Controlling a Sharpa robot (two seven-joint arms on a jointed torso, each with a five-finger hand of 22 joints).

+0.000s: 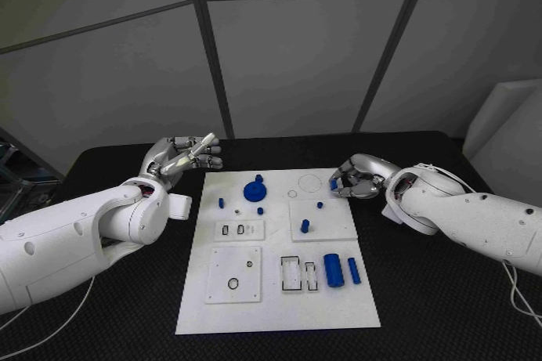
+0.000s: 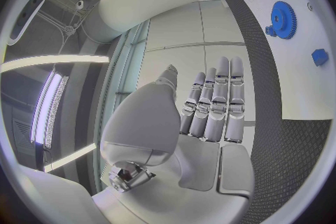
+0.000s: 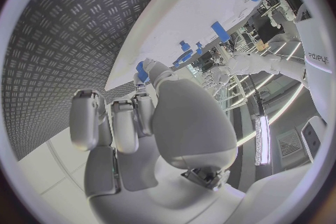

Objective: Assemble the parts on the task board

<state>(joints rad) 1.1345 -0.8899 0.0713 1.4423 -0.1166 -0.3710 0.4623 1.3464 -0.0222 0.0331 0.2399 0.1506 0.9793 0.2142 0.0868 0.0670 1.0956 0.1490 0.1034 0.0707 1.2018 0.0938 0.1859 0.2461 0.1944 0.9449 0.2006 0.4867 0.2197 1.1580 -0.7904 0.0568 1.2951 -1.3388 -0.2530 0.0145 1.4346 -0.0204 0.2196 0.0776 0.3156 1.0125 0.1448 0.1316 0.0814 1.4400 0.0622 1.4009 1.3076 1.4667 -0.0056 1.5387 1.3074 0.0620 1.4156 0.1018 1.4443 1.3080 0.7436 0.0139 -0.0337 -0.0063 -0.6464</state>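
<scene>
Task board [image 1: 276, 314] mid-table [image 1: 452, 314]; gear [image 1: 255, 191] at far end, cylinder [image 1: 334, 270] nearer.

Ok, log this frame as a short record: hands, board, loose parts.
left hand: raised beside the board's far left corner, fingers apart, holding nothing
right hand: at the board's far right edge, pinching a small blue part
board: white, mid-table
gear: on the board's far half
cylinder: lying on the board's near right

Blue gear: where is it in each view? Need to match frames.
Head view: blue gear lies on the task board, upper middle.
Left wrist view: beyond the left hand, near the rim.
Right wrist view: past the right hand, small.
Shared landmark: the task board.
</scene>
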